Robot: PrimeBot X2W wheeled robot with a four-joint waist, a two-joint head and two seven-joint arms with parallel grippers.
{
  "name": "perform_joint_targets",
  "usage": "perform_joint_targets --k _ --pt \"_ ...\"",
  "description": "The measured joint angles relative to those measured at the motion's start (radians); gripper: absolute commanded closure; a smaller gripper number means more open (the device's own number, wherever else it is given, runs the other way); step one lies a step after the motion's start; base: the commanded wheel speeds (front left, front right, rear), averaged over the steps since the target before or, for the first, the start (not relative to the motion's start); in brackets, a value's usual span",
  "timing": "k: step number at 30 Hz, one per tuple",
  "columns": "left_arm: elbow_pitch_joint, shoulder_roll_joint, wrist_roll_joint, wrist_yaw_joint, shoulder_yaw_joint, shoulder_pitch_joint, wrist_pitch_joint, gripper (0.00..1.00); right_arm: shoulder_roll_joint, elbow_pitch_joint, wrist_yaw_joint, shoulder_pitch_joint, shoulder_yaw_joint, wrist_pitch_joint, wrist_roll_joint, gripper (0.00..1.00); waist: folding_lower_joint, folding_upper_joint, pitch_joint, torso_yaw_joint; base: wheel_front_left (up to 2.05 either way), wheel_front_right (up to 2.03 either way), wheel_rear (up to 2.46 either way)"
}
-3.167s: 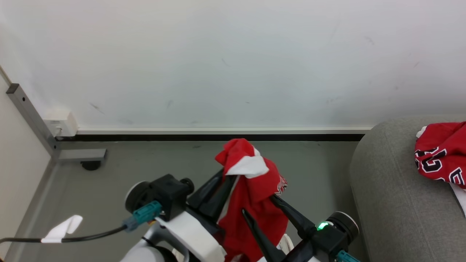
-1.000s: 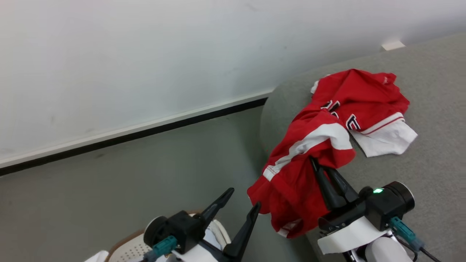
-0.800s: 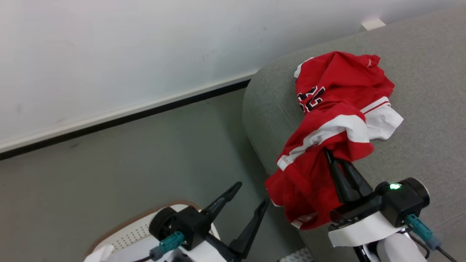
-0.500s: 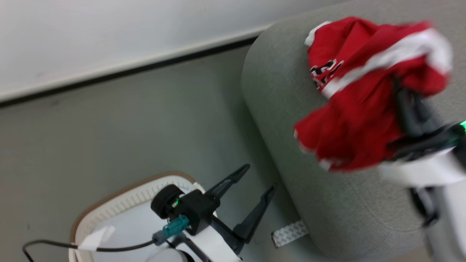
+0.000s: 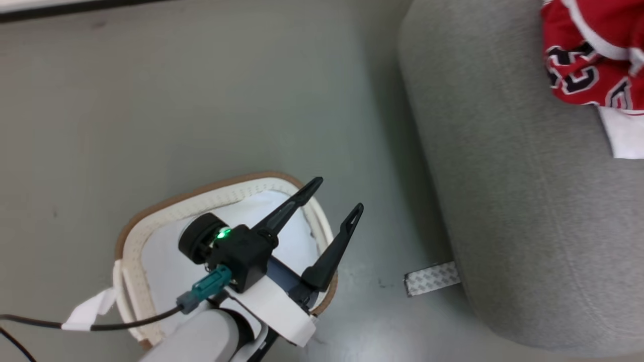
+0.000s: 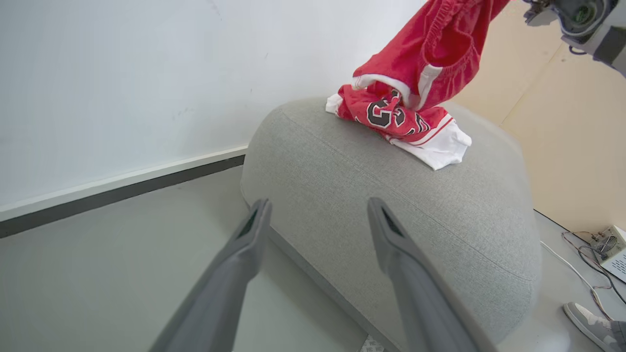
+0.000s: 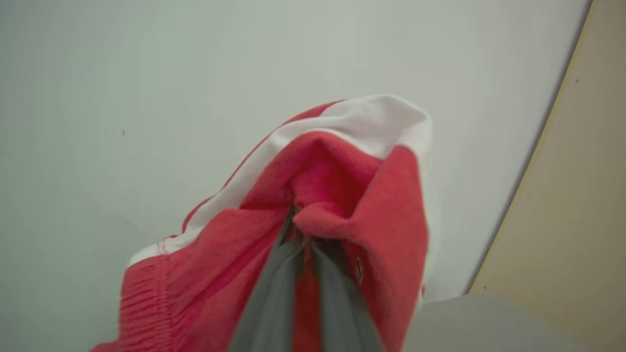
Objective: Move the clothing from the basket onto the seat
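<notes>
Two red garments are in sight, one resting and one aloft. The jersey (image 6: 391, 116) lies crumpled on top of the grey sofa (image 6: 440, 210), near the end closest to the wall (image 6: 122, 98), with dark numbers showing and a white flap spread beside it. The shorts (image 7: 342, 195) hang above it from the right gripper (image 7: 301, 230), whose two fingers are pressed together on a fold of the red cloth (the white stripe drapes over the top of the bunch). In the left wrist view their lower edge comes down to the jersey, but I cannot tell whether the two touch. The left gripper (image 5: 337, 195) is spread wide with nothing between its fingers. It is held over the basket (image 5: 146, 221), its tips reaching past the brown rim on the side nearest the sofa. A pale sheet (image 5: 161, 256) lies in the basket. The basket stands on the grey floor (image 5: 201, 100) near the sofa, and a short strip of tape (image 5: 431, 278) lies on the floor at the sofa's foot.
</notes>
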Motion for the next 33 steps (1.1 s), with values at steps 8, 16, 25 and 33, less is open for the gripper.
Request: perform_joint_targets --k 8,16,25,33 --pt "-0.008 -0.001 -0.003 0.006 -0.003 -0.002 -0.009 0.0 0.029 0.267 0.0 -0.007 -0.349 -0.051 -0.168 0.62 0.0 0.0 0.054 0.065 0.0 0.0 0.0" --pt "-0.005 0.002 -0.017 0.009 -0.003 0.01 -0.028 0.0 0.171 0.217 0.0 0.091 -0.449 -0.086 -0.245 0.0 -0.0001 0.0 0.017 0.051 0.0 0.0 0.0" --pt "0.036 0.003 -0.046 0.06 0.036 0.088 -0.09 0.0 0.268 -0.004 0.0 0.361 -0.276 -0.086 -0.183 0.0 -0.0003 0.0 -0.084 0.008 0.0 0.0 0.0" --pt "0.107 0.007 -0.089 0.107 0.098 0.221 -0.156 0.0 0.285 -0.147 0.0 0.575 -0.08 -0.088 -0.109 0.0 -0.0004 0.0 -0.214 -0.004 0.0 0.0 0.0"
